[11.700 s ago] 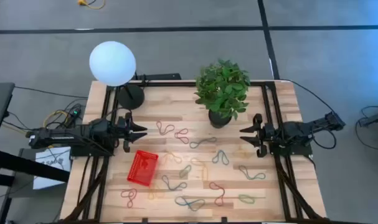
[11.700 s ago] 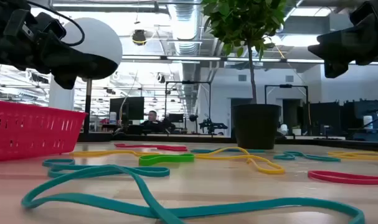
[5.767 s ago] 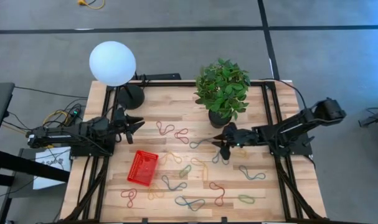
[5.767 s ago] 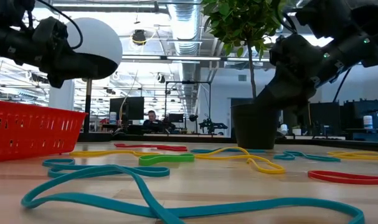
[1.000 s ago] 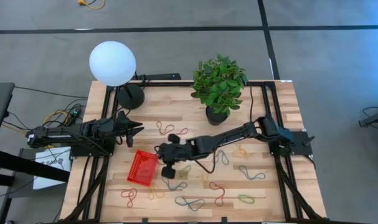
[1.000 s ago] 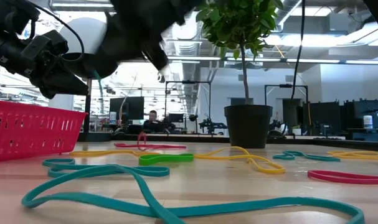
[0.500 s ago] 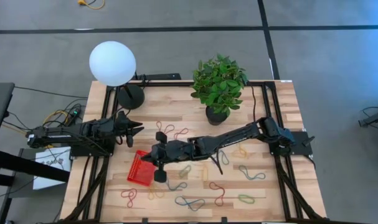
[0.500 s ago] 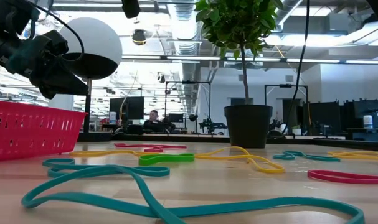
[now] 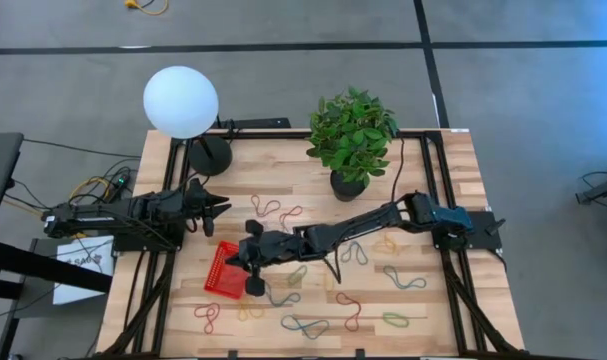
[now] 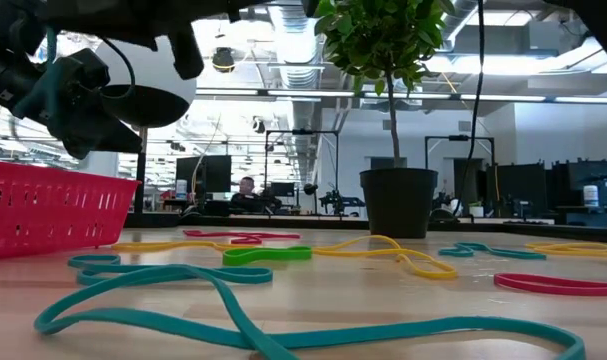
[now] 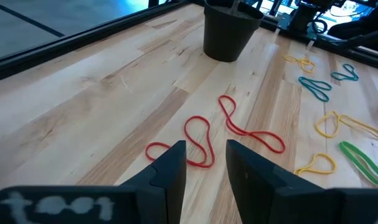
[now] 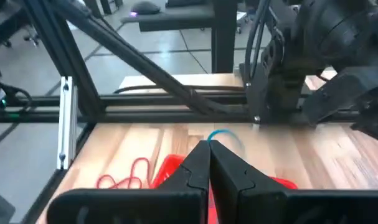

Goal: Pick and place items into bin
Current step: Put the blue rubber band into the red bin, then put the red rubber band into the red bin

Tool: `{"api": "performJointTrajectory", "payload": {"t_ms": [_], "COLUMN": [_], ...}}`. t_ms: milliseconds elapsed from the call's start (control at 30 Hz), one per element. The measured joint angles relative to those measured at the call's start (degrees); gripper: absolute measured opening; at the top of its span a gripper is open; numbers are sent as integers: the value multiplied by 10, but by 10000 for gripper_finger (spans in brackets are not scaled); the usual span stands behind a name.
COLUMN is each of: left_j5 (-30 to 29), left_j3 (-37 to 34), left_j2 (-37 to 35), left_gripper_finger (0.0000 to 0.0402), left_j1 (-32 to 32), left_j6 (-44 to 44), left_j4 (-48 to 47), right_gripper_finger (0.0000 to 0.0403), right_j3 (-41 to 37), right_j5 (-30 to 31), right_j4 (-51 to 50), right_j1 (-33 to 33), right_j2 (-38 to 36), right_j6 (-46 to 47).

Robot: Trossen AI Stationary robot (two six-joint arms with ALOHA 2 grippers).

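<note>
One thin teal rubber loop [image 12: 221, 134] hangs pinched in the right gripper [image 9: 249, 262]; release squarely above the small red mesh basket [image 9: 220, 270]. Left gripper [image 9: 209, 210] waits, jaws apart.

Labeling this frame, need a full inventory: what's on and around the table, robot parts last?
table: one, light wood, centre of the high view
bin: one, red mesh, table's left front
items: many loops, red, green, blue, yellow, orange, scattered on the table
lamp: one, white globe on black base, back left corner
potted plant: one, green in black pot, back centre
person: one, far off in the room
left hand: open, hovering behind the bin
right hand: shut on a blue loop, above the bin
</note>
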Motion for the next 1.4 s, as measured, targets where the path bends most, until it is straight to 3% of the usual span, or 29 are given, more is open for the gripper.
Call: {"api": "performJointTrajectory", "payload": {"t_ms": [367, 733, 1000, 1233, 1400], "left_j5": [0, 0, 3, 42, 28], "left_j3": [0, 0, 0, 0, 0], "left_j2": [0, 0, 0, 0, 0], "left_gripper_finger": [103, 103, 103, 103, 103], "left_j1": [0, 0, 0, 0, 0], "left_j6": [1, 1, 1, 0, -2], "left_j4": [0, 0, -1, 2, 5], "right_gripper_finger": [2, 79, 86, 86, 86], "right_j3": [2, 2, 1, 3, -1], "right_j5": [0, 1, -23, -59, -55], "right_j4": [29, -33, -59, -340, -457], "right_j1": [-9, -20, -16, -13, 2], "right_j2": [22, 22, 5, -117, -197], "right_j6": [30, 32, 40, 37, 5]}}
